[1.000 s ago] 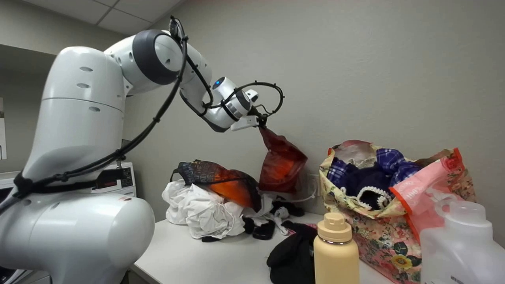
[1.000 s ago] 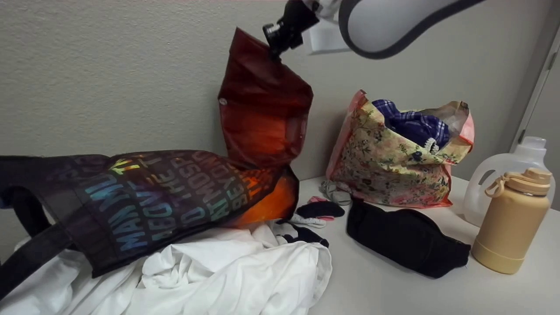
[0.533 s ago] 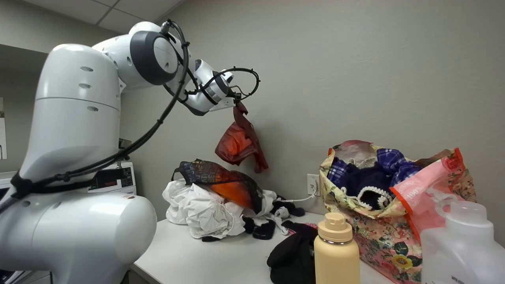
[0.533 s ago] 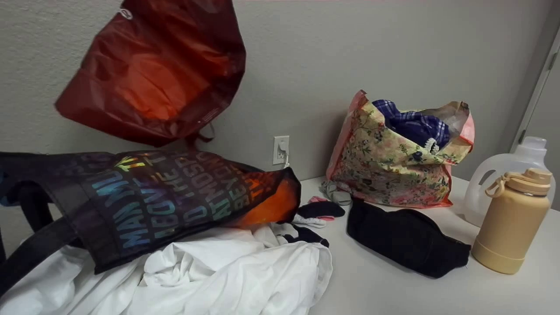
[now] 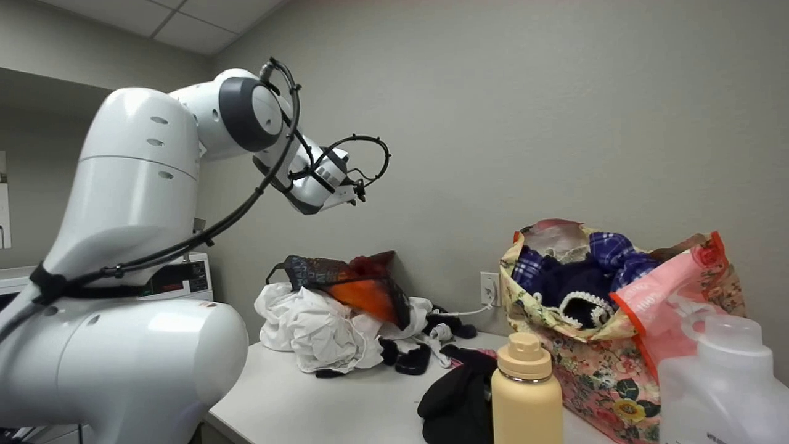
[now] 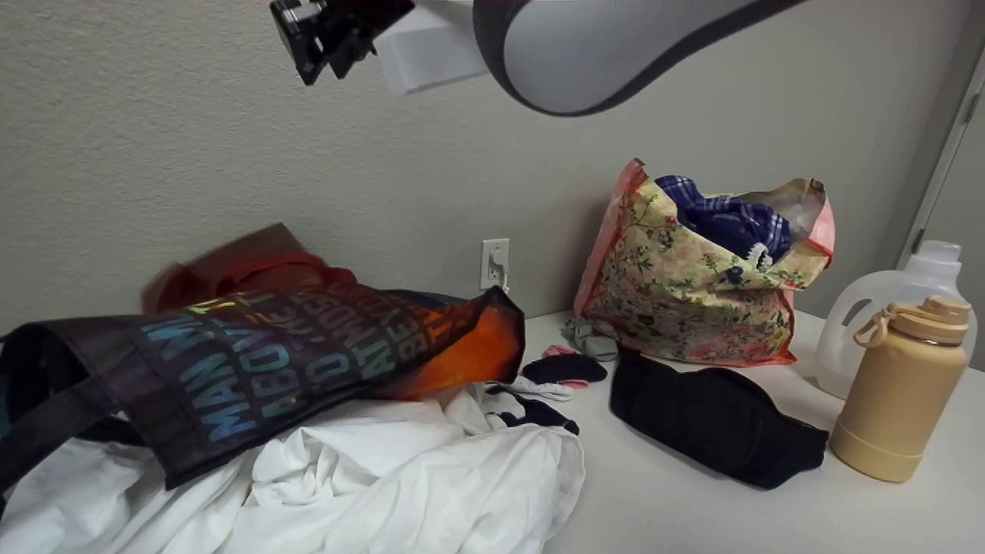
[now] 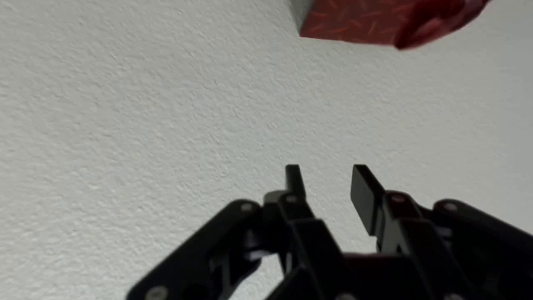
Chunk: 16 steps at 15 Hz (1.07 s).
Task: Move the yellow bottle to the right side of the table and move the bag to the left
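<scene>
yellow bottle [image 6: 900,392] stood upright toward the right of the table [image 6: 677,515] in both exterior views; that part appeared done. the black-and-orange bag [image 6: 288,373] lay on white cloth [image 6: 346,500] at the left, a red bag [image 6: 262,267] behind it; which was meant was uncertain, but both seemed placed, leaving only withdrawal. the gripper [image 7: 327,177], partly open, held nothing: only the wrist view clearly showed bare wall [image 7: 166,125] in its gap.
</scene>
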Motion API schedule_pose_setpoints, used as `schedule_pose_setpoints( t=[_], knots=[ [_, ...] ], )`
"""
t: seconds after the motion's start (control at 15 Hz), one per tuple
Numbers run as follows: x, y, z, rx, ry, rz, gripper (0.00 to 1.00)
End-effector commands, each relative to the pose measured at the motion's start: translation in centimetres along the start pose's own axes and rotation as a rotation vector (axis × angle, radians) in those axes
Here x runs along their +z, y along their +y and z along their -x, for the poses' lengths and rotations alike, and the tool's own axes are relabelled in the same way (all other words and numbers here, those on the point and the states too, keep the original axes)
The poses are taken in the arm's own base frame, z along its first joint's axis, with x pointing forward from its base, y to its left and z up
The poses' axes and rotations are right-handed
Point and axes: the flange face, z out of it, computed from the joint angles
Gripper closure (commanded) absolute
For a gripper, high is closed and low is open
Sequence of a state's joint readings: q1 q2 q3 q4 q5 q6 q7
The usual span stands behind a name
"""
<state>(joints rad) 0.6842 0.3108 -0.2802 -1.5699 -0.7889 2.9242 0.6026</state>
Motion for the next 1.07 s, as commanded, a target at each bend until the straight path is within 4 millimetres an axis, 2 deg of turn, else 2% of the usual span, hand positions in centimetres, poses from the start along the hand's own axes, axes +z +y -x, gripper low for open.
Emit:
schedule_pose_setpoints(
  t=[0.0, 0.27, 0.4, 0.67, 0.87, 1.0],
  knots=[
    [1.4, 1.3, 1.8, -0.031, -0.041, 0.094, 0.31],
    [1.8, 4.6, 3.5, -0.057, -0.099, 0.195, 0.01],
    [1.7, 6.7, 4.6, -0.056, -0.147, 0.236, 0.00],
    [1.2, 12.5, 7.1, 0.006, -0.245, 0.328, 0.00],
    [0.6, 16.4, 10.1, 0.047, -0.341, 0.356, 0.00],
    [0.3, 18.2, 12.3, 0.061, -0.426, 0.347, 0.00]
  ],
)
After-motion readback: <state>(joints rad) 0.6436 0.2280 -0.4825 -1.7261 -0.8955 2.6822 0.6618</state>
